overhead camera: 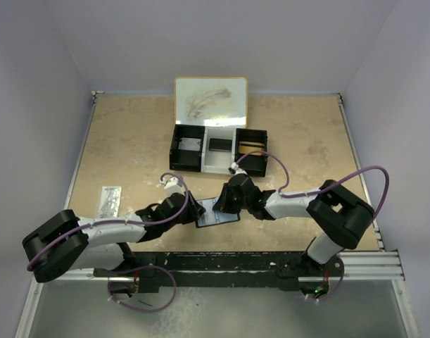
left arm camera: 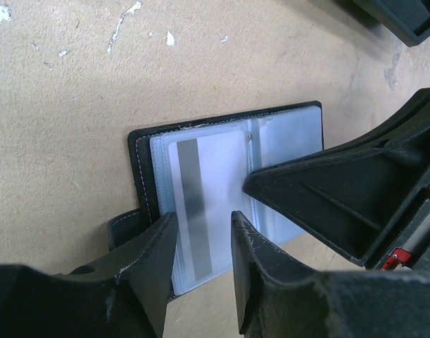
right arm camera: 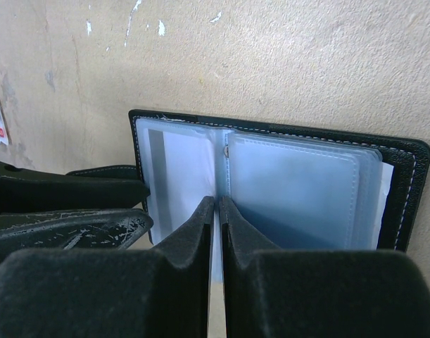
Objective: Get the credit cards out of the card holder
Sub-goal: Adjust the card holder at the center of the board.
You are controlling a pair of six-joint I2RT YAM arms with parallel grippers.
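Sleeves (right arm camera: 299, 190) in the card holder (right arm camera: 410, 190) are looking slick and floppy; open left tool (left arm camera: 202, 220) is straddling the stiff striped card (left arm camera: 211, 162), probably best gripped edgewise, closed right tool (right arm camera: 217, 204) pinning the fold.

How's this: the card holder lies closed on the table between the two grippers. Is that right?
No. The card holder lies open, not closed, with its clear pockets showing, as the right wrist view shows. It does lie on the table between the left gripper and the right gripper.
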